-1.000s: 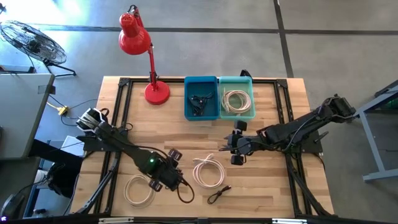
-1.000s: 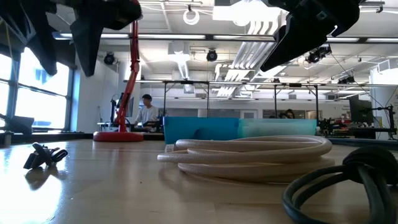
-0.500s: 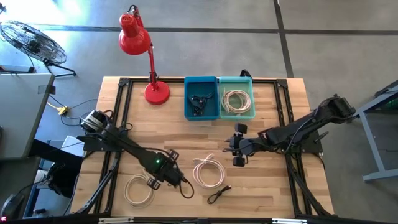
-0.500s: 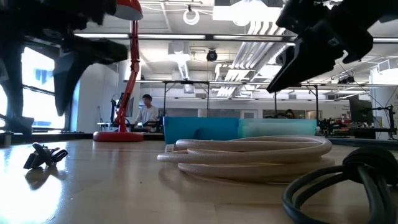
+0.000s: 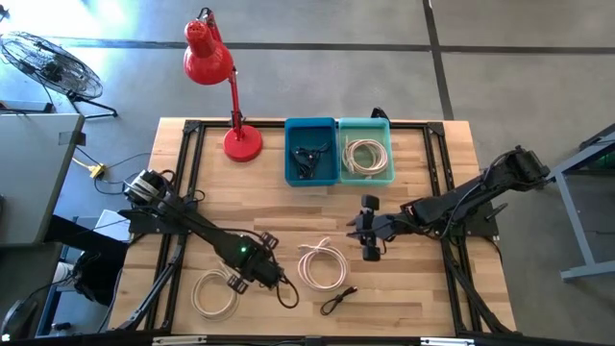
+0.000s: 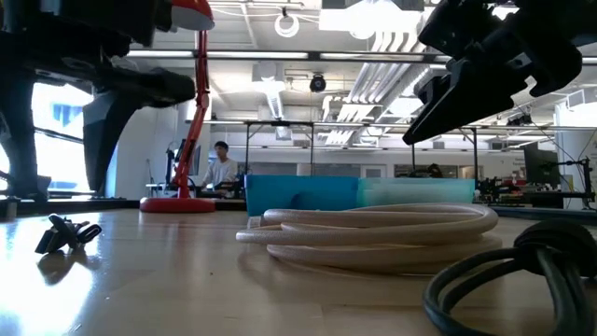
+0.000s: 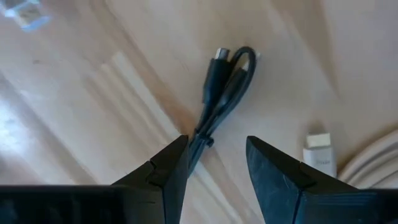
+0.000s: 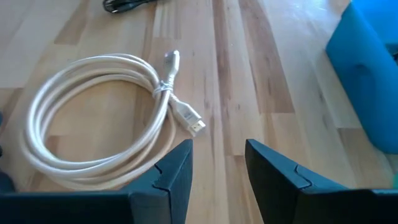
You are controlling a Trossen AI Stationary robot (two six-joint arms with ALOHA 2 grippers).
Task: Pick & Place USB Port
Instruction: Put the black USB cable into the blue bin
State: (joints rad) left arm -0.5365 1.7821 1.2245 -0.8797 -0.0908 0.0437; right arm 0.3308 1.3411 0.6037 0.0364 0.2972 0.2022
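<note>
Two white cable coils point(image 5: 323, 264) point(image 5: 214, 292) and two black cables point(image 5: 337, 300) point(image 5: 284, 291) are counted on the surface point(image 5: 423, 288); two bins point(image 5: 310, 128) point(image 5: 366, 126) each hold one more. Both grippers point(image 7: 216, 155) point(image 8: 219, 165) are seen with jaws parted, empty. Part of one black cable is hidden under the left arm.

The left arm is stretched from the table's left edge toward the front centre, and its left gripper point(image 5: 272, 281) is carried low, pointed almost straight down. Its two dark fingers point(image 7: 163, 171) are held apart with a clear gap between them, and nothing is clasped. The right arm is reached in from the right edge toward the middle, with the right gripper point(image 5: 369, 234) hung above the surface, its fingers point(image 8: 168, 174) likewise parted and empty.
</note>
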